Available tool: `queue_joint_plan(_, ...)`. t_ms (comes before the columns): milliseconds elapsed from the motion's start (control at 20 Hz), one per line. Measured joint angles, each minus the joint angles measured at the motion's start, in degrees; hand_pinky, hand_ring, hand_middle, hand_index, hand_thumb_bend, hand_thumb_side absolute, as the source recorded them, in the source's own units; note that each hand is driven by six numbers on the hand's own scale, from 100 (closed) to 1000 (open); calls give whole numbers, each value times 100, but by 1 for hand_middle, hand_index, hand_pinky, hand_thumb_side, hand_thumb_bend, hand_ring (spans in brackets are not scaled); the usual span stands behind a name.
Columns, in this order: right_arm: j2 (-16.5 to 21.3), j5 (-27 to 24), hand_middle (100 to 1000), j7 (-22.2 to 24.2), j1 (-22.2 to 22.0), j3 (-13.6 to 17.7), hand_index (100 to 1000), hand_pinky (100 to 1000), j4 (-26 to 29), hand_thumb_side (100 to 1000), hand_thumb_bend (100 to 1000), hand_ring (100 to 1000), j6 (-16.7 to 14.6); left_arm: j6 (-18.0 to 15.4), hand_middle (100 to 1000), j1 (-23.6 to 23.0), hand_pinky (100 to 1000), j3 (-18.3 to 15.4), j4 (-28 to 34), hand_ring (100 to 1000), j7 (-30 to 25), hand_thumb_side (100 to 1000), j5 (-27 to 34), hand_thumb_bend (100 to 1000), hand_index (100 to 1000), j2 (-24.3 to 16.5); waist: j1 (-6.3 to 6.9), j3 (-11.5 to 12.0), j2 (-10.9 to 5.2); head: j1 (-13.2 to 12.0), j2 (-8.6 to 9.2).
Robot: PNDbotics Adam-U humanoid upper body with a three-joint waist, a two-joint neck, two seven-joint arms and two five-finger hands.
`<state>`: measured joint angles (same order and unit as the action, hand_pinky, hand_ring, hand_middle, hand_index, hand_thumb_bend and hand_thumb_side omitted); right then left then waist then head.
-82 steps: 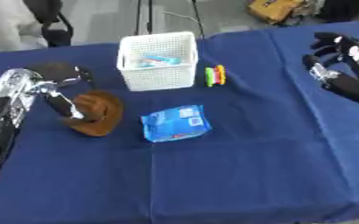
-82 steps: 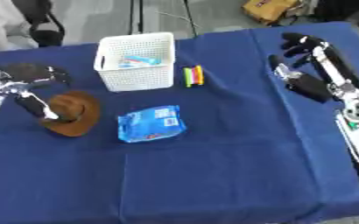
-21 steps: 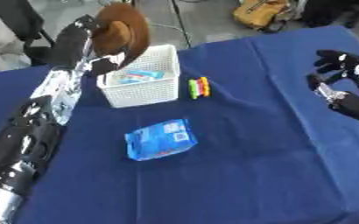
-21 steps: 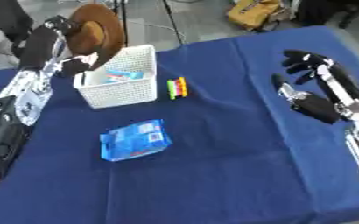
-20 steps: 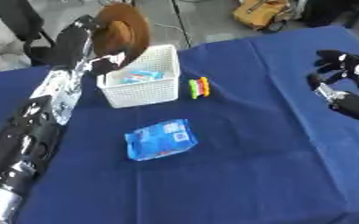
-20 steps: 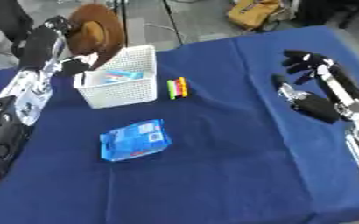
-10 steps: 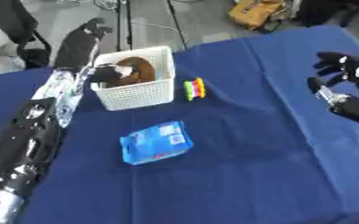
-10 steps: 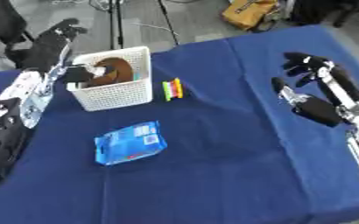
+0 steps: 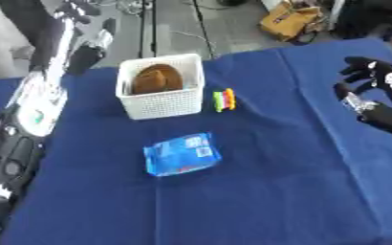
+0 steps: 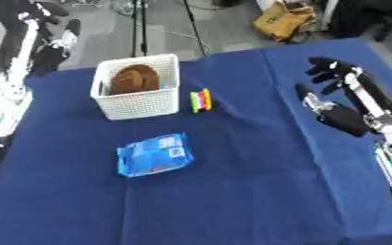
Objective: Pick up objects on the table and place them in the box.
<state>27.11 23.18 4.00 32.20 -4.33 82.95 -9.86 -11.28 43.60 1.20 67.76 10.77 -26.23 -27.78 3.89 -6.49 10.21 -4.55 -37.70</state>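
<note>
The left hand [image 9: 81, 19] is raised beyond the white box [image 9: 161, 92], fingers spread and empty; a second ago it held the brown object [image 9: 155, 79] above the rim. That object now leans upright inside the box. The right hand [image 10: 337, 95] hovers open at the right. A blue packet [image 9: 182, 154] lies flat, long axis across; coloured sticks [image 9: 223, 99] sit beside the box.
</note>
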Motion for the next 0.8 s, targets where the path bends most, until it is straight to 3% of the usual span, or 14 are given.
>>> queue_joint_plan(350,1,-1,756,-109,-97,43,933,632,-72,671,344,752,10,291,859,-1239,593,-91,1127,783,-581,995,1845,323,831,-204,-77,375,-222,50,-270)
queue_joint_plan(800,-1,-8,755,-190,-93,41,932,633,-82,666,341,751,1,325,837,-1822,592,-398,1640,773,-772,1000,2419,325,816,-33,-159,455,-249,48,-395)
